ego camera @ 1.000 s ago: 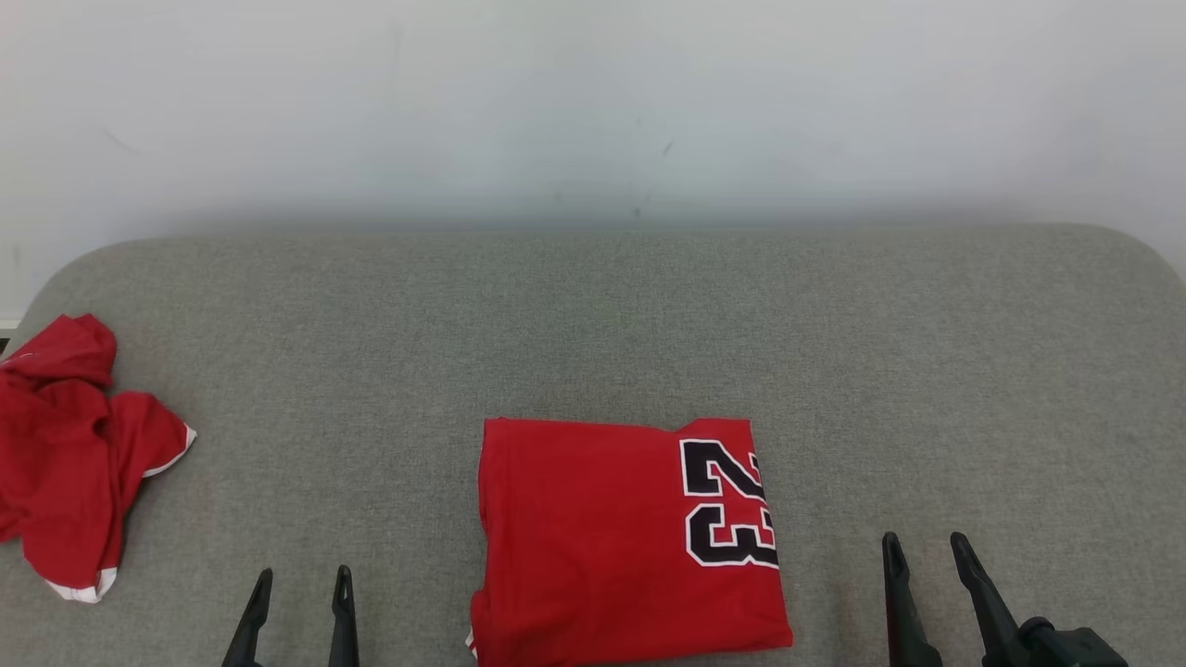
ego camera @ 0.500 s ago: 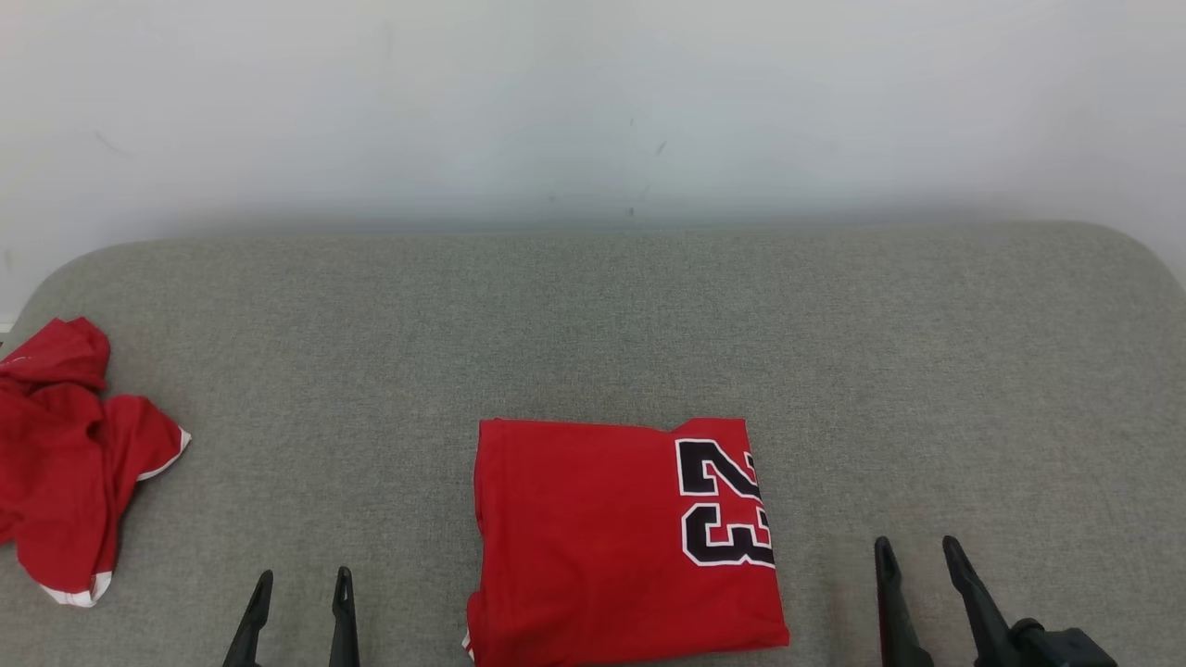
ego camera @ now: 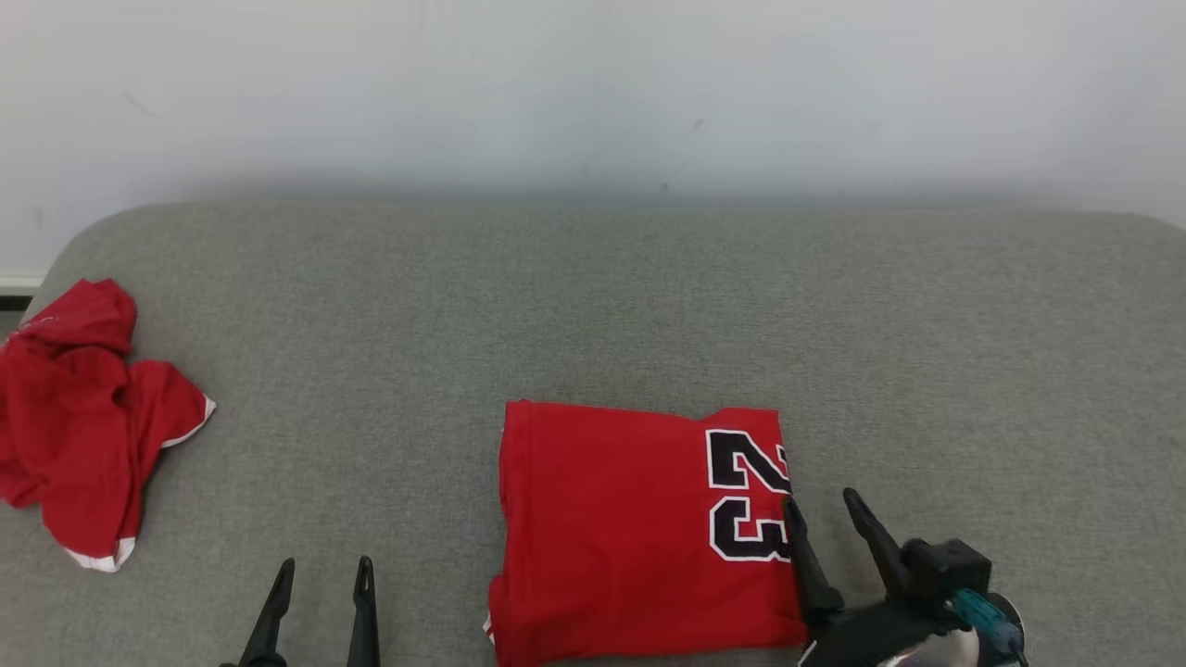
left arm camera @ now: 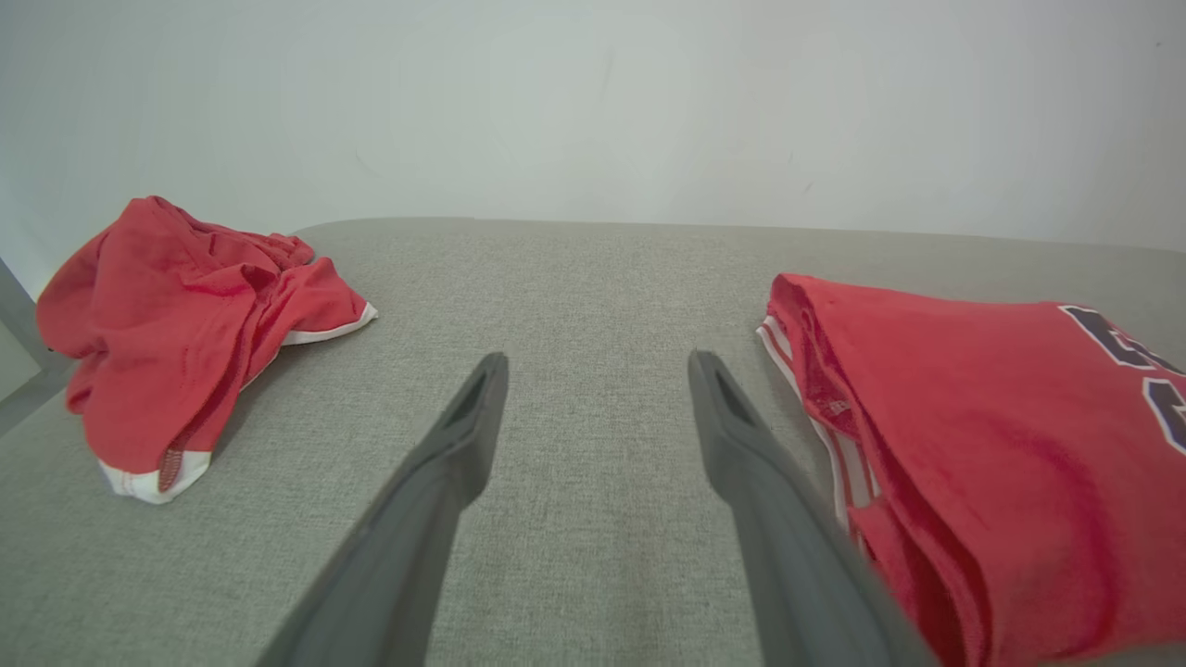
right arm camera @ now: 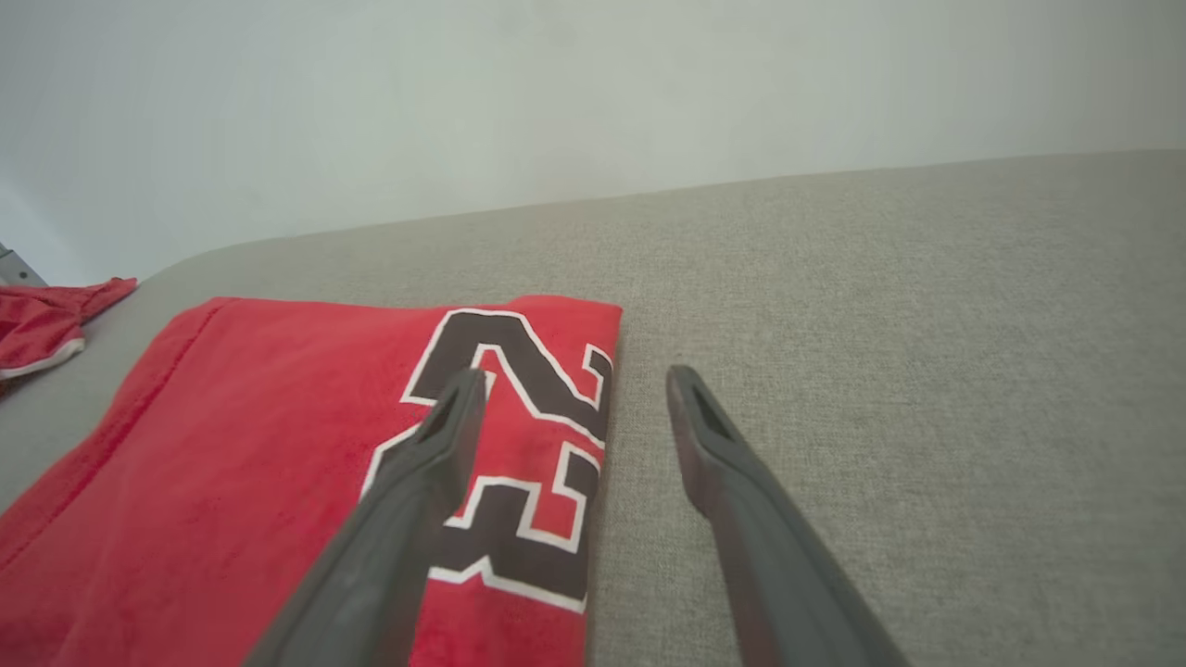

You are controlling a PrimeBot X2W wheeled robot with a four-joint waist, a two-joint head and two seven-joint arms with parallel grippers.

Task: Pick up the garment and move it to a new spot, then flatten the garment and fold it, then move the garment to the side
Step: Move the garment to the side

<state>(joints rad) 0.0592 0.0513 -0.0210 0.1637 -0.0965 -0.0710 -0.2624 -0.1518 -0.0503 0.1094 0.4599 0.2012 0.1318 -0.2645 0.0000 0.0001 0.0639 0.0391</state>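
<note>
The left hand (ego camera: pixel 325 561) and right hand (ego camera: pixel 818 497) stood open and empty, the right astride the numbered edge of the folded garment (ego camera: pixel 611 528).

The right gripper (ego camera: pixel 819 497) comes in off the bare grey cushion (ego camera: pixel 1019 371) to the folded red jersey (ego camera: pixel 611 528). One finger (ego camera: pixel 799 547) is now over the right hem by the "23", maybe touching. Its wrist shows more, and the head cam has shifted a bit.
</note>
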